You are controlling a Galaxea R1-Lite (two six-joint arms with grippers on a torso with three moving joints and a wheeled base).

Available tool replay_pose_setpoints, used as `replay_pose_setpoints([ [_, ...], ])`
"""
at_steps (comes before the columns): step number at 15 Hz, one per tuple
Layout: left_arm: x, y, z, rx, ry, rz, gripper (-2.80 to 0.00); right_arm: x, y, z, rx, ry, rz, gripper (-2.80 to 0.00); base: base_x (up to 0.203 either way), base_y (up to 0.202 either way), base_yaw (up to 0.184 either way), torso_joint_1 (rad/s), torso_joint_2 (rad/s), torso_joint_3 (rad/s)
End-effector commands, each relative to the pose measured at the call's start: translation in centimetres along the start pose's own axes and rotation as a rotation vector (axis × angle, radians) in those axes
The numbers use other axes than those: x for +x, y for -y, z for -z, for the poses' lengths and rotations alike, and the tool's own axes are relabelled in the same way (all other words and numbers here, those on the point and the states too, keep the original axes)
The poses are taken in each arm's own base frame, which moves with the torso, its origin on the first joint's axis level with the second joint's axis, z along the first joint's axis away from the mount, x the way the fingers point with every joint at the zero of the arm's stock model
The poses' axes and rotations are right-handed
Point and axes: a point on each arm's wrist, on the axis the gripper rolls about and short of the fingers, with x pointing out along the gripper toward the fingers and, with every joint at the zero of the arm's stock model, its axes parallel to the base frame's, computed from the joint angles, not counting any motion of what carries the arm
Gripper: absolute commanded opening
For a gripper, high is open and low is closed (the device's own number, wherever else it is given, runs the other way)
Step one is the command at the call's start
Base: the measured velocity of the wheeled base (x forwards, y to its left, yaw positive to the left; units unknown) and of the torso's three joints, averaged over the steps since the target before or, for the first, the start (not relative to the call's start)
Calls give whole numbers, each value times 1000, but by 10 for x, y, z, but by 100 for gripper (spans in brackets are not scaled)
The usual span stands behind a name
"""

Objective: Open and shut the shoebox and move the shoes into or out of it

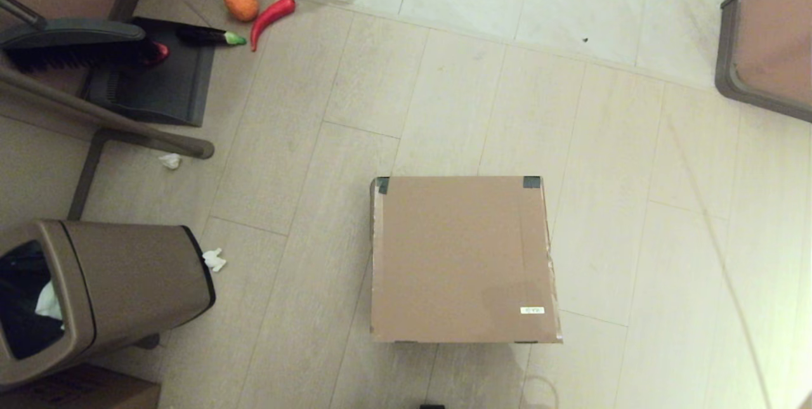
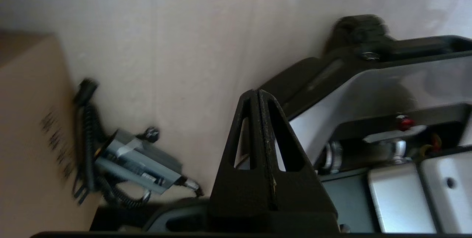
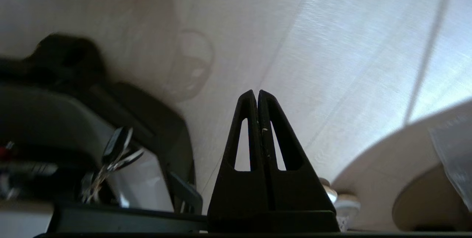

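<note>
- Shoebox (image 1: 462, 260) is seen shut on the floor (image 1: 634, 206) straight ahead of the robot, lid flat, black tape at its two far corners and a small white sticker (image 1: 532, 310) near the right front corner.
- Shoes are not seen anywhere; they are judged to be inside.
- Left tool (image 2: 259, 96) is moving high beside the robot's base, its fingers pressed together on nothing; right tool (image 3: 257, 95) is likewise clenched and empty over bare floor.
- Opening is judged the step in hand: the near lid edge, opposite the taped corners, should be approached low, hooked from beneath and swung up and away.
- Trash bin (image 1: 101, 295) at the left is well apart and need not be disturbed.
</note>
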Motion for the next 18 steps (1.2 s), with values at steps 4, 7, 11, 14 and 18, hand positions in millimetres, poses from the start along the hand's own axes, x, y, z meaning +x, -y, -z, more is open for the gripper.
replay_pose_setpoints([
  [4,-13,0,8,-16,178,-63,-280,-9,-1,6,13,134,45,-280,0,0,0,0,0,0],
  [7,-23,1,18,-30,328,-120,-280,-8,-1,5,16,194,47,-280,0,0,0,0,0,0],
  [11,-30,3,28,19,482,-96,-280,-17,-2,12,0,319,33,-280,0,0,0,0,0,0],
  [14,-29,3,27,30,485,-87,-280,-23,-3,18,-21,461,44,-280,0,0,0,0,0,0],
  [18,-29,3,27,27,486,-89,-280,-22,-3,17,-30,462,40,-280,0,0,0,0,0,0],
])
